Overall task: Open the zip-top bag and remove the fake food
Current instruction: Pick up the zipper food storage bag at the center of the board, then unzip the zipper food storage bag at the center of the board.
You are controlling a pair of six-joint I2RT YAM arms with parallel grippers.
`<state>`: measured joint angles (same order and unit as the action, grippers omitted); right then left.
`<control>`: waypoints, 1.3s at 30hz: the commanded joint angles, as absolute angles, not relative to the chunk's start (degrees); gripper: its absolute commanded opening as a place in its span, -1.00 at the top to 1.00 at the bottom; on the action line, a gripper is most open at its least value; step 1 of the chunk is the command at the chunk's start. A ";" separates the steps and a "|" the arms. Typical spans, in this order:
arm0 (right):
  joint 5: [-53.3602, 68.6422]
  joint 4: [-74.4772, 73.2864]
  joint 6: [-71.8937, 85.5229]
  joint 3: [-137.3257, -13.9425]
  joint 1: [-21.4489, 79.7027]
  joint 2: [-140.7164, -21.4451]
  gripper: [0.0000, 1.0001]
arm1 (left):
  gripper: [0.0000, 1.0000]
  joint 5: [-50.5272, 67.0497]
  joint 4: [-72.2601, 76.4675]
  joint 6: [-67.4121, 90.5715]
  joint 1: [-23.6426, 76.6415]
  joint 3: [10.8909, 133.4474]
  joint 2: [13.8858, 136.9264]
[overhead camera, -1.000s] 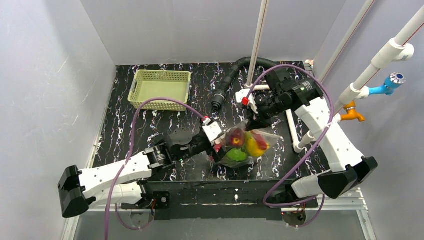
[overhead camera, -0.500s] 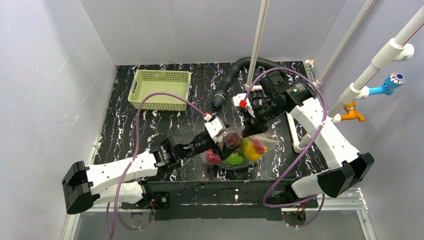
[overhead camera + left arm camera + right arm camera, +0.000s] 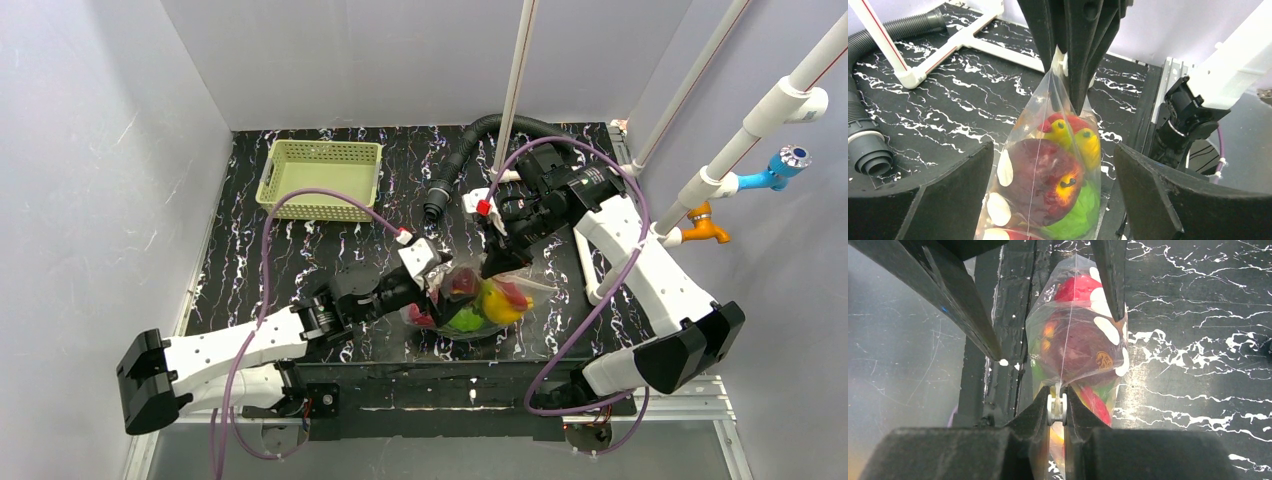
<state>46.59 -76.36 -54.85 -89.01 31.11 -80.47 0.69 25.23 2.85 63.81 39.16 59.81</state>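
In the left wrist view the zip-top bag point(image 3: 1045, 150) runs off the bottom edge, its lower end out of sight. The right gripper point(image 3: 1066, 102) is cut off at the top, only its dark fingers point(image 3: 1088, 50) showing. Those fingers cover the bag's top edge, so whether the zip strip is parted cannot be told. The fake food point(image 3: 1050, 185) is packed piece over piece; only red, yellow and green patches can be told apart. In the right wrist view the top edge cuts off all of the left gripper point(image 3: 1058, 337) but its two finger ends.
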 commanded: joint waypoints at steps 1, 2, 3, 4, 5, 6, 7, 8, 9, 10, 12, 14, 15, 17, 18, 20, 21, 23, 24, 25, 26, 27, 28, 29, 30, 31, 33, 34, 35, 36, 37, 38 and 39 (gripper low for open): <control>50.48 -75.68 -54.37 -89.60 31.92 -81.23 0.97 | -0.82 1.64 26.87 3.63 63.63 37.46 55.18; 50.46 -75.68 -54.34 -89.69 32.10 -81.48 0.97 | -0.85 1.17 27.02 3.49 63.63 37.11 54.83; 50.37 -75.79 -54.39 -89.77 32.29 -81.69 0.97 | -0.86 0.89 27.06 3.44 63.59 36.90 54.63; 50.36 -75.86 -54.39 -89.86 32.41 -81.96 0.97 | -0.88 0.88 27.00 3.28 63.56 36.83 54.59; 50.37 -75.93 -54.34 -89.97 32.55 -82.17 0.97 | -0.89 -0.04 26.91 3.38 63.55 36.96 54.58; 50.36 -76.00 -54.27 -90.08 32.64 -82.34 0.97 | -0.90 -0.99 27.13 3.70 63.55 36.99 54.76; 50.36 -76.02 -54.26 -90.08 32.75 -82.42 0.97 | -0.90 -1.04 27.53 4.00 63.54 37.23 55.02; 50.36 -76.03 -54.24 -90.10 32.78 -82.52 0.97 | -0.90 -0.81 28.01 4.30 63.54 37.37 55.45; 50.41 -76.03 -54.27 -90.09 32.87 -82.66 0.97 | -0.89 -0.63 28.34 4.66 63.54 37.62 56.22; 50.37 -76.11 -54.28 -90.11 32.87 -82.70 0.97 | -0.87 -0.65 28.38 4.88 63.54 37.95 57.02; 50.36 -76.11 -54.28 -90.02 32.96 -82.71 0.97 | -0.82 -0.79 28.13 5.18 63.50 38.56 58.55; 50.43 -76.12 -54.14 -90.00 33.04 -82.73 0.97 | -0.76 -1.13 28.04 5.26 63.55 38.99 59.71; 50.46 -76.11 -54.16 -89.93 33.11 -82.78 0.97 | -0.72 -1.26 28.13 5.23 63.55 39.14 60.11; 50.36 -76.11 -54.23 -89.91 33.13 -82.90 0.97 | -0.63 -1.57 28.36 4.78 63.55 39.44 60.73; 50.36 -76.16 -54.18 -89.97 33.13 -82.92 0.97 | -0.57 -1.62 28.43 4.52 63.55 39.54 61.01; 50.32 -76.27 -54.15 -90.15 33.13 -83.14 0.97 | -0.43 -2.33 27.93 3.98 63.48 39.96 61.52; 50.36 -76.29 -54.24 -90.17 33.21 -83.14 0.97 | -0.33 -2.60 27.58 3.69 63.46 40.13 61.59; 50.45 -76.36 -54.25 -90.13 33.22 -83.21 0.97 | 0.09 -2.84 27.58 3.54 63.25 40.07 61.62; 50.46 -76.36 -54.29 -90.09 33.22 -83.27 0.97 | 0.43 -3.02 27.68 3.65 63.13 40.02 61.57; 50.52 -76.30 -54.20 -90.01 33.22 -83.23 0.92 | 0.67 -3.30 27.64 3.92 62.98 39.95 61.41; 50.58 -76.33 -54.17 -89.92 33.22 -83.18 0.84 | 0.86 -3.20 27.30 4.16 62.75 39.86 61.29; 50.71 -76.25 -54.16 -89.84 33.22 -83.17 0.62 | 1.00 -3.15 27.02 4.52 62.57 39.72 61.08; 50.89 -76.23 -54.02 -89.78 33.22 -83.03 0.49 | 1.00 -3.16 26.89 4.92 62.31 39.39 60.68; 51.08 -76.13 -53.94 -89.74 33.22 -82.91 0.20 | 1.00 -3.12 26.94 5.40 62.06 38.81 60.20; 51.33 -76.12 -53.88 -89.59 33.18 -82.76 -0.04 | 1.00 -3.16 27.68 5.96 61.79 37.83 59.58; 51.61 -75.95 -53.69 -89.33 33.14 -82.53 -0.30 | 1.00 -3.16 28.48 6.64 61.48 36.71 58.82; 52.44 -74.80 -52.58 -88.50 32.92 -82.06 -0.64 | 1.00 -3.10 30.52 8.36 60.91 34.14 57.29; 53.15 -74.02 -52.13 -87.82 32.77 -81.83 -0.73 | 1.00 -2.98 31.72 9.32 60.64 32.90 56.69; 53.75 -72.97 -51.08 -87.34 32.66 -81.63 -0.81 | 1.00 -2.77 32.67 10.10 60.45 31.31 56.09; 54.36 -71.77 -49.75 -87.01 32.55 -81.44 -0.83 | 1.00 -2.57 33.53 10.84 60.39 30.68 55.80; 54.91 -70.66 -48.30 -86.98 32.46 -81.39 -0.83 | 1.00 -2.33 34.15 11.35 60.33 29.81 55.49; 55.64 -69.65 -46.61 -87.30 32.29 -81.50 -0.83 | 1.00 -2.18 34.67 11.80 60.30 29.31 55.27; 56.56 -68.75 -44.77 -87.92 32.14 -81.74 -0.83 | 1.00 -1.92 35.02 12.13 60.29 29.01 55.15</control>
